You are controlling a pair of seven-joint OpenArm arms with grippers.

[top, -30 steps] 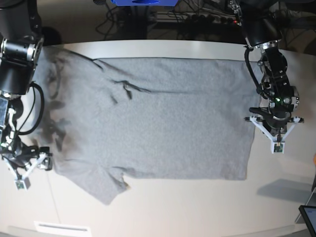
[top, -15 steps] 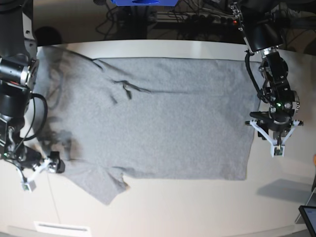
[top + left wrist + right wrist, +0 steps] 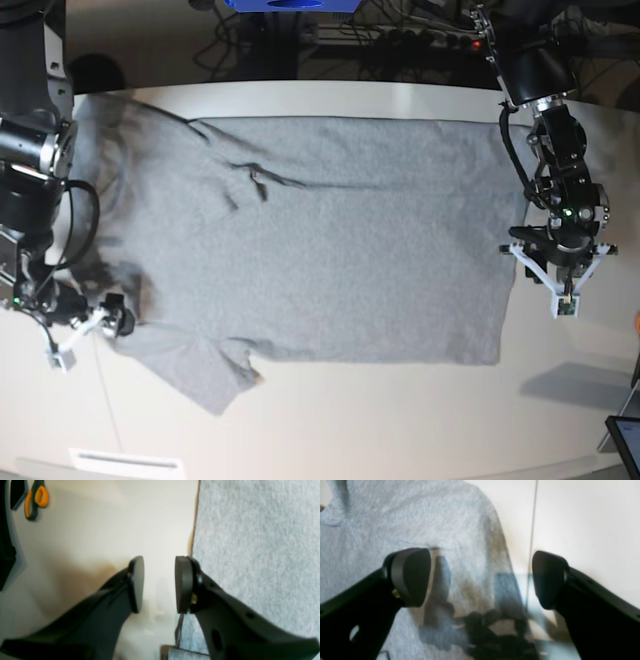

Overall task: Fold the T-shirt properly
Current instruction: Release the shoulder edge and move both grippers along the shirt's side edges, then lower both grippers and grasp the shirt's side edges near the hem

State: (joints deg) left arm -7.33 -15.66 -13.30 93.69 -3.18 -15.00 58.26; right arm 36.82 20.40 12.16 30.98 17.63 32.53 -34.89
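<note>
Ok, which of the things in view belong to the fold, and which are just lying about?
For the job:
- large heather-grey cotton T-shirt
- left tool
- right tool

Lying about:
- orange-handled scissors
- dark flat device at the table edge

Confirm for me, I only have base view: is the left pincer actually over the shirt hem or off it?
Observer: Left wrist view shows the left pincer over bare table, with the T-shirt edge running just beside one pad.
Operator: Holding any cloth?
Observer: No. The gap between the pads shows only tabletop; jaws partly apart.
Operator: Anything near it off my frame?
Observer: Orange-handled scissors lie on the table, at the top left of that view.
Operator: And the right pincer?
Observer: Right wrist view shows the right pincer wide open and empty, one pad above the cloth and the other above bare table.
</note>
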